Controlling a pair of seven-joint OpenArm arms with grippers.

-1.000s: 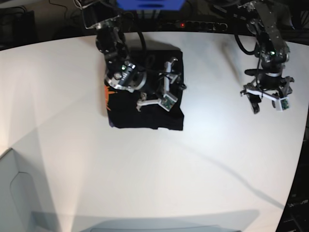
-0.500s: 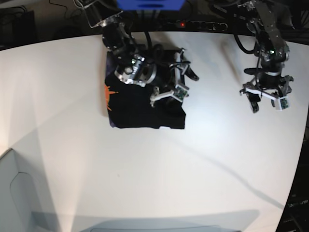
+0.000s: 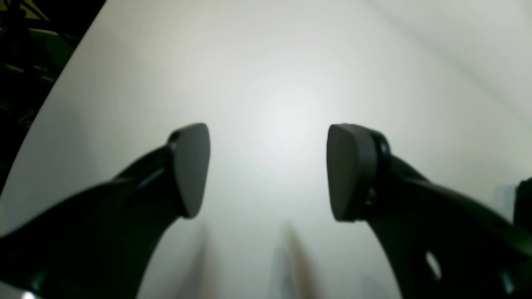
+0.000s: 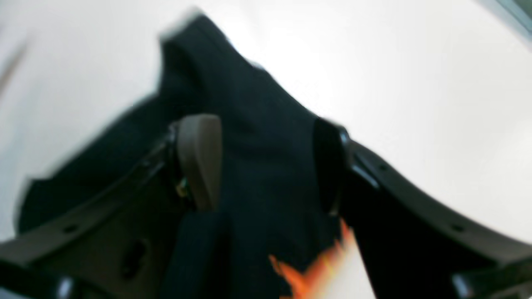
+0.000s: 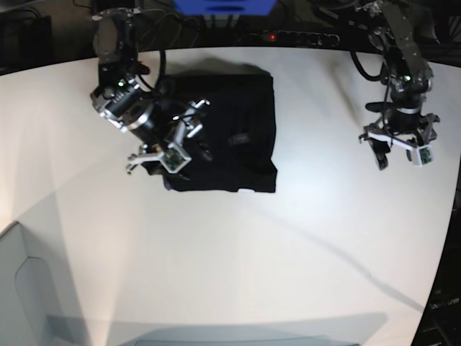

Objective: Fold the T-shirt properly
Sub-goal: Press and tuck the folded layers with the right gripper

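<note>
A: State the condition of each pincer.

B: The left gripper [image 3: 268,172] is spread, with nothing but bare table [image 3: 291,62] between its pads. It hangs well apart from the cloth, presumably parked so as not to disturb the fold.

A: And the other?

B: The right gripper [image 4: 259,162] has its fingers [image 4: 199,162] apart. Dark cloth shows between them in the wrist view, but that view is blurred. Whether cloth is pinched cannot be determined.

A: Locate the T-shirt.

B: The T-shirt [image 5: 230,137] lies as a compact, roughly square black packet on the table, directly beneath and beside the right gripper [image 5: 167,144]. An orange patch [image 4: 307,270] shows just below the fingers in the wrist view.

A: Assessment?

B: The packet appears largely folded. The right gripper's position over one side suggests edge tidying or release.
</note>
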